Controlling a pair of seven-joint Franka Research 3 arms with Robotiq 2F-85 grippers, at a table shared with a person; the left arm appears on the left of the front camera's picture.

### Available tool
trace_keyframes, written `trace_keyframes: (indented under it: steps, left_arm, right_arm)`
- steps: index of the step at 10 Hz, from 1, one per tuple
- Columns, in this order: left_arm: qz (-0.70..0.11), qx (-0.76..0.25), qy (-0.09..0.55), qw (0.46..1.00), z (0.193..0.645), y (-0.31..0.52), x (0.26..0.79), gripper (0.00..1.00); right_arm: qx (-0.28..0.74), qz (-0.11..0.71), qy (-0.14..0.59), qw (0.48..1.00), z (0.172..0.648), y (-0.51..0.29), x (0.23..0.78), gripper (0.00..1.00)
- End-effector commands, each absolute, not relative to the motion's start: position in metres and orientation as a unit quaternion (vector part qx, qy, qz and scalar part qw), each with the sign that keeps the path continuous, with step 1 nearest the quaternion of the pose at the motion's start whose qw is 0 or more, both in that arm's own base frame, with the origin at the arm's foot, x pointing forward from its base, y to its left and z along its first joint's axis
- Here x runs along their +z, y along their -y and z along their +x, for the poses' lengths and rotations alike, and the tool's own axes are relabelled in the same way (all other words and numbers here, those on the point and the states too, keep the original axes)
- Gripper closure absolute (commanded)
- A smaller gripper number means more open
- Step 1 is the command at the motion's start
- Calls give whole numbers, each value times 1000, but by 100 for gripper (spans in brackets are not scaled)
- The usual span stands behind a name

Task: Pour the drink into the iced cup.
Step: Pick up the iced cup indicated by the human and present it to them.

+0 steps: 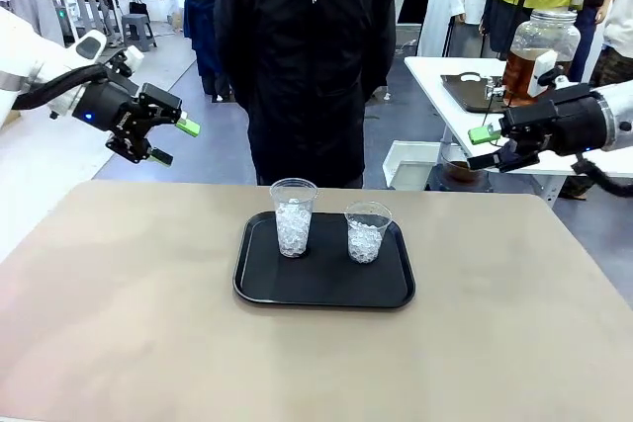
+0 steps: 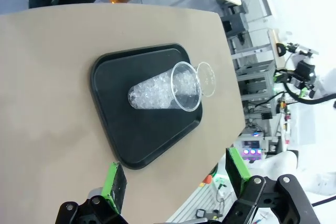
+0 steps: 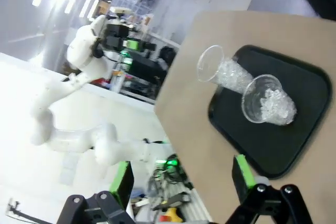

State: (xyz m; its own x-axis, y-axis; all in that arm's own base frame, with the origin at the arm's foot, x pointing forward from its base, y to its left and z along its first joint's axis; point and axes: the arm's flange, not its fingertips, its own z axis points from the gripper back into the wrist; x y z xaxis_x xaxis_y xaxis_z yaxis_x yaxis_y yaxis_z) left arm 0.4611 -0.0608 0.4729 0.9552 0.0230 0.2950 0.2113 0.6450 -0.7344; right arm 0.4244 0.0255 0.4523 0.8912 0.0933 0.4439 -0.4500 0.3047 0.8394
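Observation:
Two clear plastic cups holding ice stand on a black tray (image 1: pixel 323 292) at the table's middle: a taller cup (image 1: pixel 294 216) on the left and a shorter cup (image 1: pixel 367 233) on the right. The drink (image 1: pixel 524 68), amber liquid in a big clear jar, stands on a white side table at the far right. My left gripper (image 1: pixel 175 142) hovers open above the table's far left corner. My right gripper (image 1: pixel 479 147) hovers open past the far right corner, just in front of the jar. The left wrist view shows the tray (image 2: pixel 113 124) and a cup (image 2: pixel 165 87) beyond the open left gripper (image 2: pixel 176 179).
A person in a black jacket (image 1: pixel 305 56) stands at the far side of the table, right behind the tray. The white side table (image 1: pixel 445 81) also carries a dark tray. The tan tabletop (image 1: pixel 129 323) is bare around the black tray.

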Motion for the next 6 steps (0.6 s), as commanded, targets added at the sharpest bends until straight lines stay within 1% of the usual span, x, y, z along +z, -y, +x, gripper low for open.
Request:
trace_keyframes:
  steps: [1, 3, 6]
  left_arm:
    - [-486, -27, 115, 866, 468, 42, 462, 0]
    - [-530, -10, 94, 843, 468, 30, 447, 0]
    - [-568, 14, 60, 821, 474, 18, 426, 0]
  right_arm:
    - [109, 636, 108, 756, 451, -17, 442, 0]
    - [71, 676, 82, 728, 464, -10, 422, 0]
    - [32, 701, 56, 710, 482, -4, 393, 0]
